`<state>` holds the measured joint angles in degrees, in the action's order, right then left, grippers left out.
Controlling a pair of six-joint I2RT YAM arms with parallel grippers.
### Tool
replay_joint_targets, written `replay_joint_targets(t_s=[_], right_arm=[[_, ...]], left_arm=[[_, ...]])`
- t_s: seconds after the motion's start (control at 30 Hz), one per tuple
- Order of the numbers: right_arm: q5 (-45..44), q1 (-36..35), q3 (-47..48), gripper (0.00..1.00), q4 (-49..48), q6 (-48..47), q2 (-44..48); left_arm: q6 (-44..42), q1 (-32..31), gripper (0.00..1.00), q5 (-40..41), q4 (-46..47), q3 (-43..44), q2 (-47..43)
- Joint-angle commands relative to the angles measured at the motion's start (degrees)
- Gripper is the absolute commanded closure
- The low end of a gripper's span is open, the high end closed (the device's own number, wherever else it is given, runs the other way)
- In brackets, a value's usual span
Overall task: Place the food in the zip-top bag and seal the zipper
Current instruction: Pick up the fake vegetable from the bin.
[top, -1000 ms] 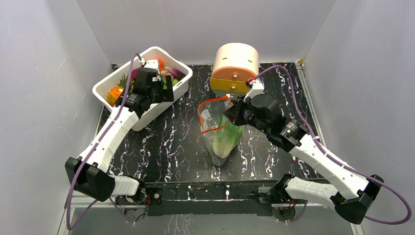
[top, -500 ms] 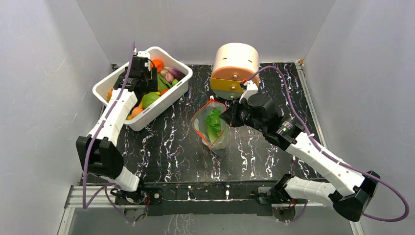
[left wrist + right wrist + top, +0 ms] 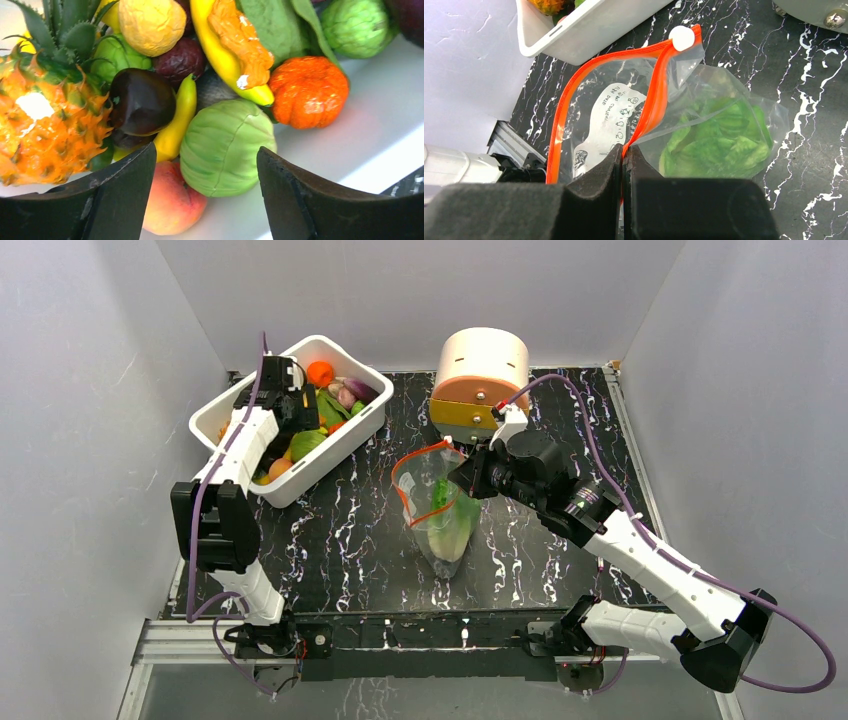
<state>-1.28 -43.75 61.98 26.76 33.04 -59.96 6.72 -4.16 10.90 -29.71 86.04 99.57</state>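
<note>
The clear zip-top bag [image 3: 440, 525] stands mid-table with its mouth held open and a green lettuce [image 3: 719, 140] inside it. My right gripper [image 3: 624, 155] is shut on the orange zipper [image 3: 569, 100] strip at the right side of the mouth, below the white slider [image 3: 681, 37]. Over the white tub, my left gripper [image 3: 206, 152] is open. Its fingers straddle the pale-green cabbage [image 3: 225, 147], with a gap showing at the left finger. More food lies around it: a pineapple [image 3: 45, 130], an orange pumpkin [image 3: 307, 90], a peach [image 3: 172, 205] and a dark plum [image 3: 140, 100].
The white tub [image 3: 215, 410] sits at the back left, against the wall. A round cream-and-orange drawer box [image 3: 482, 375] stands just behind the bag and my right gripper [image 3: 465, 475]. Grey walls close in on the left, back and right.
My left arm has folded back and the gripper has sunk into the tub, jaws narrowing around the cabbage. The bag swung in my right gripper's hold and its mouth changed shape.
</note>
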Motion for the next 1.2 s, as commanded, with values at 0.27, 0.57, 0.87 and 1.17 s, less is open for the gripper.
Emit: replay_joint_targets(t_s=[0.27, 0.57, 0.87, 1.17], right_arm=[[1.49, 0.10, 0.55, 1.00, -6.01, 0.16, 0.58], [1.28, 0.10, 0.24, 1.00, -5.78, 0.54, 0.92], [1.31, 0.11, -0.16, 1.00, -6.15, 1.05, 1.36], [1.29, 0.12, -0.16, 1.00, -6.36, 1.53, 1.30]], left_arm=[[1.01, 2.10, 0.08, -8.61, -1.27, 0.61, 0.23], [-0.42, 2.23, 0.07, -6.81, 1.52, 0.52, 2.97], [0.45, 2.25, 0.33, -6.93, 1.59, -0.21, 5.32], [2.83, 2.23, 0.68, -5.60, -0.91, 0.76, 3.11]])
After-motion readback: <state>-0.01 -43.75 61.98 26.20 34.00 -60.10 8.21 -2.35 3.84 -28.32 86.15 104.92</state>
